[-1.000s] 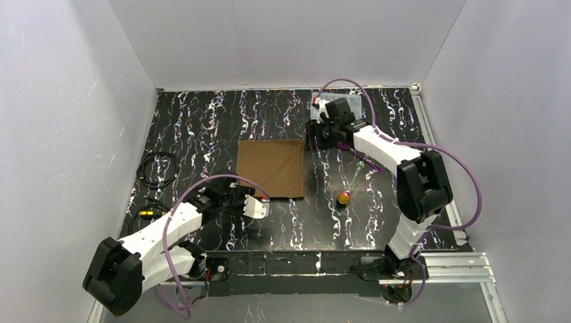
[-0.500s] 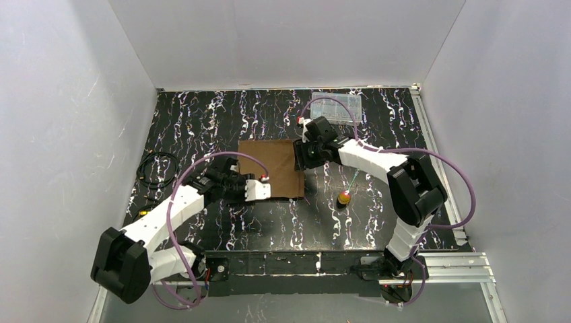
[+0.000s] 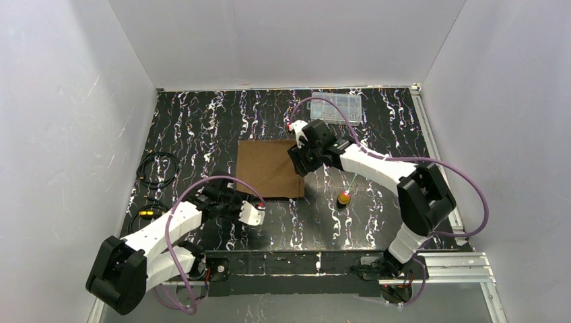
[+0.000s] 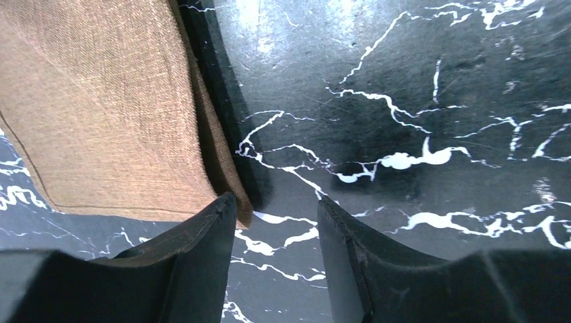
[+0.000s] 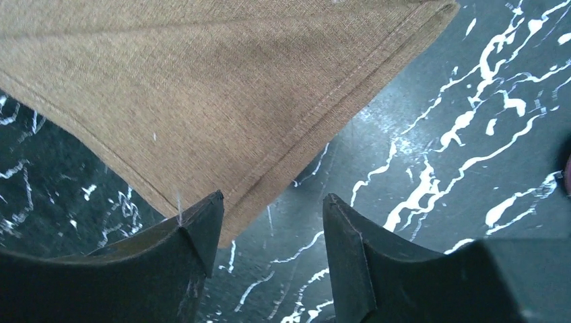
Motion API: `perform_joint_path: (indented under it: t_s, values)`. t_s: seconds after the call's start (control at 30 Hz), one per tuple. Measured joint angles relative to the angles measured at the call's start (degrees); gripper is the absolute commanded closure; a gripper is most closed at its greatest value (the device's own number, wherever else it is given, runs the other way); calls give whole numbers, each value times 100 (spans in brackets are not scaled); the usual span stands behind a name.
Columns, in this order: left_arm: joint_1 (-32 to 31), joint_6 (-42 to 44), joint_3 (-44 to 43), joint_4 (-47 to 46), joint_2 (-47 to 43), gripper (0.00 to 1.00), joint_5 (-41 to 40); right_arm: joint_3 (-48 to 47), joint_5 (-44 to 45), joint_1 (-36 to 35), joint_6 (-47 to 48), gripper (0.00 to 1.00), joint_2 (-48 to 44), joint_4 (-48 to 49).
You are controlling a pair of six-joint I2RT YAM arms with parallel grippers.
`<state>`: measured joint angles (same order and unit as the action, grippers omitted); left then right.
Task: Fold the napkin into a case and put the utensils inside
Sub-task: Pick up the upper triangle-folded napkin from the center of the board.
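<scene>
Across the floor of the white-walled booth runs the black table, veined with white like marble. At its middle lies the napkin, a brown cloth spread flat and roughly square (in the left wrist view a second layer peeks out under the top one along one edge, so it looks doubled there).

Over the napkin's near right corner hangs the right gripper. Its fingers stand apart with nothing between them, only the cloth's stitched hem and bare table showing in the gap. One fingertip sits just beside a corner of the cloth; whether it touches, I cannot tell.

Just off the napkin's near edge, the left gripper hangs low over the table. Its fingers are likewise parted and hold nothing, with bare marble between them. A napkin corner lies right at one fingertip.

By the far edge, right of centre, sits a clear compartment box, well apart from the cloth. A coil of black cable lies near the left wall.

Smallest is the utensil with the gold-orange head, on the table to the right of the napkin's near right corner and apart from it. Its thin handle points away toward the right arm.
</scene>
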<state>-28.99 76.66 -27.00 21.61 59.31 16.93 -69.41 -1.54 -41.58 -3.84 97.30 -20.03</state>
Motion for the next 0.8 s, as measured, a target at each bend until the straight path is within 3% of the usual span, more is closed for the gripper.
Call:
perform_joint_path:
  t_s: [0.37, 0.67, 0.8]
  values:
    - [0, 555, 212, -715, 310, 54, -7, 992, -535, -232, 2175, 24, -1180, 131]
    - [0, 940, 197, -1128, 662, 68, -4, 1425, -837, -822, 3189, 20, -1241, 85]
    - [0, 994, 151, -1217, 822, 79, -24, 1475, -767, -1084, 3394, 20, -1058, 111]
